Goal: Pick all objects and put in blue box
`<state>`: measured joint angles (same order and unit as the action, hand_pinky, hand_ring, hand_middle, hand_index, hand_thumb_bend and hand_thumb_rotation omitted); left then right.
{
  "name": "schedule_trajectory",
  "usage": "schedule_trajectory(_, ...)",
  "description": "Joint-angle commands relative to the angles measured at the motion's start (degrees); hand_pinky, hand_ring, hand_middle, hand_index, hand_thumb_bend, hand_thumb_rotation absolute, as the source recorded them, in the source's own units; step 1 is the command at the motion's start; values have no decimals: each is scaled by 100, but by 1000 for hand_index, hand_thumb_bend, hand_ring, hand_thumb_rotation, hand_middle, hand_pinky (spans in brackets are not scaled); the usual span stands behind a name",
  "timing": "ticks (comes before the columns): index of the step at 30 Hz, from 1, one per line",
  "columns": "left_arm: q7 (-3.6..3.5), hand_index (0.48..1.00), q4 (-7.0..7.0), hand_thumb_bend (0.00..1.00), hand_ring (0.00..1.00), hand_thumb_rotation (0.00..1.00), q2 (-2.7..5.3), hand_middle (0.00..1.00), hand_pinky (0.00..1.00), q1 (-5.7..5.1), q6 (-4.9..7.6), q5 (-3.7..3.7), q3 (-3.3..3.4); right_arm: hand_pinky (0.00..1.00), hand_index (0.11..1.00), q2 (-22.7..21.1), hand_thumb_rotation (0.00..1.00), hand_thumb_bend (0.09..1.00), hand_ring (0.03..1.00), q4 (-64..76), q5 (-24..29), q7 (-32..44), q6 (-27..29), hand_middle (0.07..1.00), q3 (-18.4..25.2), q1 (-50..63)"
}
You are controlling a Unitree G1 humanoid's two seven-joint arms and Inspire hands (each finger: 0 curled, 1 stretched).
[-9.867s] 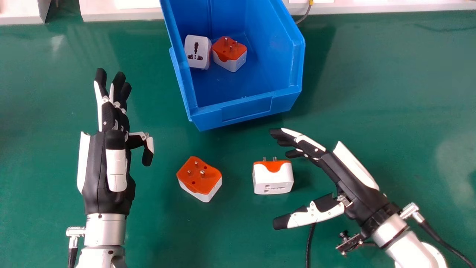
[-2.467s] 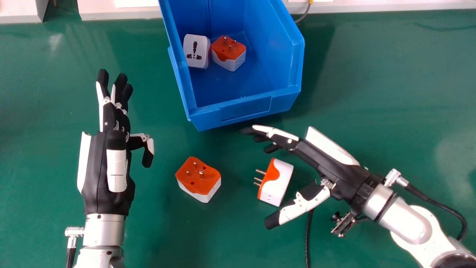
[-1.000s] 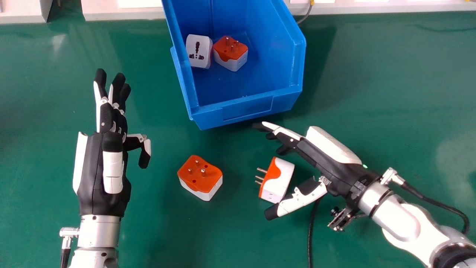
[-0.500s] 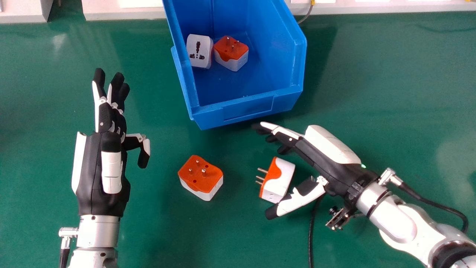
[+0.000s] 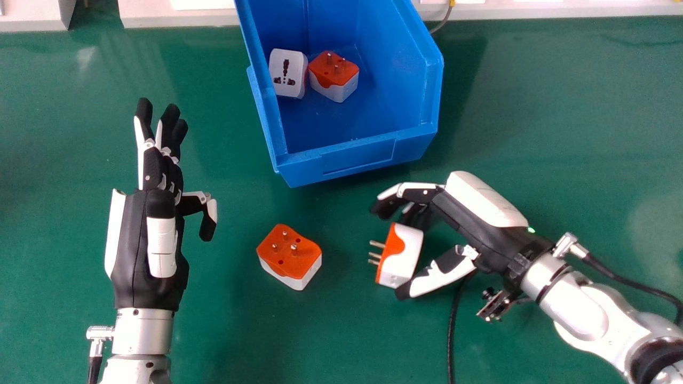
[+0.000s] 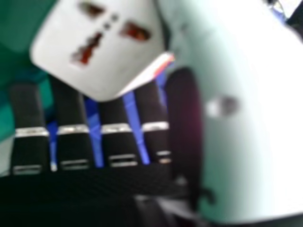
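Near my right hand, a white and orange adapter lies on its side, pins toward the left. The fingers bend around its far end and the thumb tip meets its near end. In the right hand view, its white socket face is close to the fingers of my right hand. Another adapter rests on the table with its orange pin side up. Inside the blue box are a white socket-faced adapter and an orange-topped one. My left hand is open at the left, fingers straight.
The green table spreads around the box. A black cable runs below the right wrist toward the near edge. White ledges line the far edge, with a thin grey cable behind the box.
The right hand's fingers have curled inward, and its thumb has shifted slightly toward the fingers. Since the oldest frame the adapter there has turned, its pins now toward the left. The left hand has barely moved.
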<state>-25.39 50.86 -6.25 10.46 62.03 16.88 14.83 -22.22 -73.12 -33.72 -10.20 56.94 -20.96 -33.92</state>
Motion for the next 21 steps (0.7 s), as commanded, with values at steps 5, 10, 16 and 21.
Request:
schedule_trajectory(5, 38, 965, -104, 1000, 1000, 1000, 46, 1000, 0, 18, 113, -18, -13, 411, 578, -192, 11, 546, 474, 30, 367, 381, 154, 573, 221, 37)
schedule_trajectory(10, 47, 964, -111, 1000, 1000, 1000, 64, 1000, 0, 19, 99, -16, -24, 386, 544, -167, 7, 529, 458, 66, 617, 604, 232, 547, 416, 69)
schedule_trajectory(16, 57, 959, -85, 1000, 1000, 1000, 73, 1000, 0, 15, 106, -14, -12, 363, 513, -158, 3, 515, 446, 183, 722, 597, 318, 525, 546, 128)
schedule_trajectory(21, 68, 957, -83, 1000, 1000, 1000, 77, 1000, 0, 2, 109, -15, -6, 353, 502, -118, 2, 510, 441, 277, 994, 775, 540, 517, 740, 181)
